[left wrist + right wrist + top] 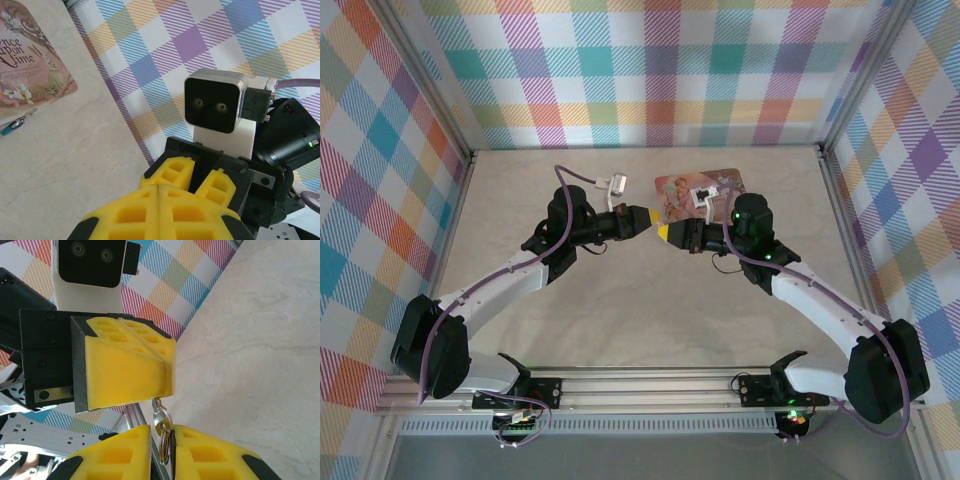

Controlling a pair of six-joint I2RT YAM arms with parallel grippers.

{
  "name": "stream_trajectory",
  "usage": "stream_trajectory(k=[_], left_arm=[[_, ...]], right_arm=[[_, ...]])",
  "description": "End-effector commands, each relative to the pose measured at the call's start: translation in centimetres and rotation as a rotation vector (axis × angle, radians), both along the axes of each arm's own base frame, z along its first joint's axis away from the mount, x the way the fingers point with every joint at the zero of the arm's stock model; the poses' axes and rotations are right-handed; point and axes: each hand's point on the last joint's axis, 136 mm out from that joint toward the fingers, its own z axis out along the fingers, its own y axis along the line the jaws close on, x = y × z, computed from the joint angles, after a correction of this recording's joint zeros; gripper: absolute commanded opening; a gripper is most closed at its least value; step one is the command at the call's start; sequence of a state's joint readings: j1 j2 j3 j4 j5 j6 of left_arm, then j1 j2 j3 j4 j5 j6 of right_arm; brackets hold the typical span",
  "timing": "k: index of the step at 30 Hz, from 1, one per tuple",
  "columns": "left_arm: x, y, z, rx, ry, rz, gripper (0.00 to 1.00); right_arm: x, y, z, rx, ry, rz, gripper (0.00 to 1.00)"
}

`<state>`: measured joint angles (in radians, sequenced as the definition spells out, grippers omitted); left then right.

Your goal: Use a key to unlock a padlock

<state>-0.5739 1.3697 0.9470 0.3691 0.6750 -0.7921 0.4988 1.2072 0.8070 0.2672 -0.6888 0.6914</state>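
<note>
At the far centre of the surface [620, 320], both arms meet tip to tip above the bare top, just in front of the pink box [670, 190].

1. Left tool [646, 219]: fingers pressed flat together. Whether anything is held between them cannot be told.
2. Right tool [664, 235]: still part open around a small silver metal piece with a brass-coloured ring, judged to be the key [161, 422]. The piece stands out of the finger gap, and its free end reaches up to the lower edge of the left tool. Whether the two touch cannot be told.
3. Padlock [12, 126]: a tiny blue-and-silver item lying flat on the surface just beside the near edge of the pink box, apart from both tools.

Step in hand, as judged: the key is at the right tool, though whether it is being passed between the tools cannot be told, and the padlock is not yet picked up. The key has not been inserted.

Next move calls for:
- the right tool to close on the key, then the left tool to open, travel to the padlock and pinch its body, leaving the keyway exposed;
- close alignment of key and keyway, since both parts are very small.
</note>
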Motion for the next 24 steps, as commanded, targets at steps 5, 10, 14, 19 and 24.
stream_trajectory(k=[5,10,14,19,24], left_arm=[[-0.5,-0.5,1.1,-0.008,-0.041,-0.042,0.00],[-0.5,-0.4,1.2,-0.009,-0.041,-0.040,0.00],[-0.4,-0.4,1.1,-0.006,-0.039,-0.033,0.00],[-0.3,-0.4,1.1,-0.006,-0.040,-0.030,0.00],[0.0,-0.2,1.2,0.009,-0.052,-0.013,0.00]], right_arm=[[-0.4,0.2,3.2,0.039,-0.099,0.022,0.24],[-0.3,0.3,3.1,0.038,-0.098,0.023,0.22],[-0.4,0.4,2.9,0.035,-0.089,0.028,0.20],[-0.4,0.4,2.4,0.029,-0.074,0.031,0.13],[-0.6,0.2,1.8,0.008,-0.059,0.028,0.05]])
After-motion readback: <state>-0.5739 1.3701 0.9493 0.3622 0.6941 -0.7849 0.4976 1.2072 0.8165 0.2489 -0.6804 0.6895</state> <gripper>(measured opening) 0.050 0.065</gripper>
